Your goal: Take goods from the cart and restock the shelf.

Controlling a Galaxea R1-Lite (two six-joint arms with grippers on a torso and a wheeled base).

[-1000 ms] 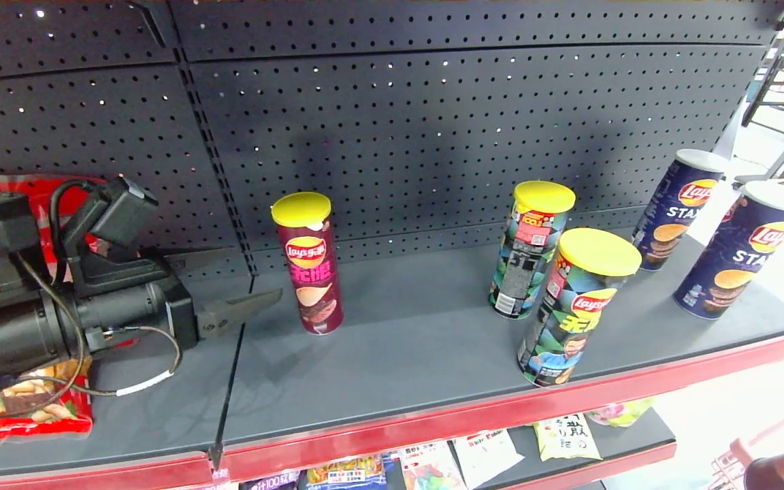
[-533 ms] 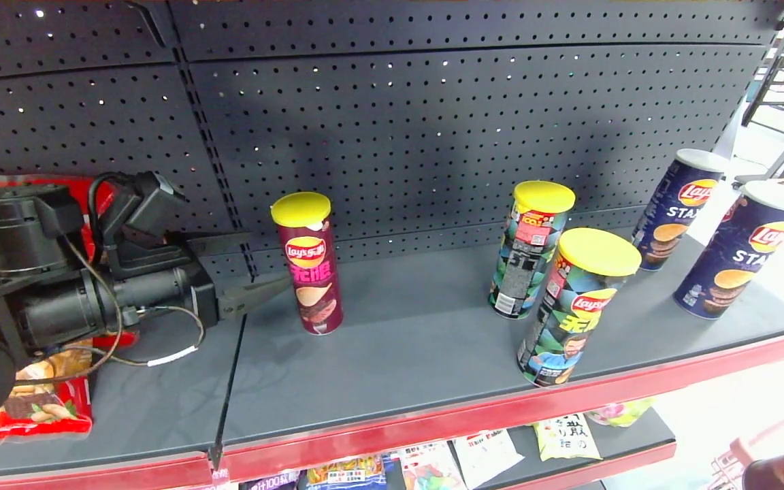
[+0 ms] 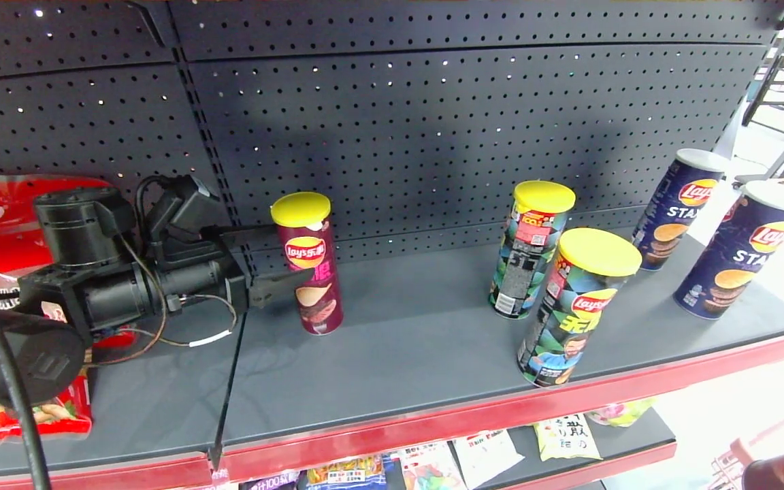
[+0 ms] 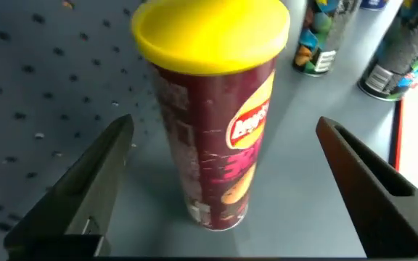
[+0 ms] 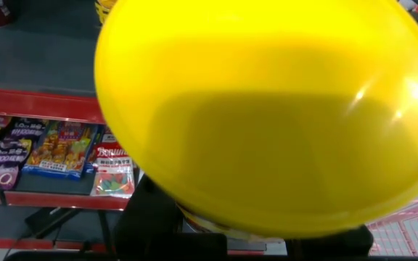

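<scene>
Left arm's pushed in twd the maroon can [image 3: 305, 224] since a sec ago. L gripper [image 4: 225, 127] now straddles it, jaws wide open, one finger each side, neither touching per the wrist cam. Shelf [image 3: 433, 361]: grey deck, red front lip, pegboard back. Red snack bags [image 3: 4, 204] far left, behind the arm. Two blue cans [image 3: 739, 252] upright at far right. Two patterned cans [image 3: 569, 306] w/ yellow lids upright mid-right, just beside each other. Maroon can upright, mid-left, toward the back. R gripper [image 5: 238, 239] clamped on a yellow-lidded can [image 5: 267, 109], held out in front of the shelf, snack packets [image 5: 56, 148] on the lower tier beyond.
</scene>
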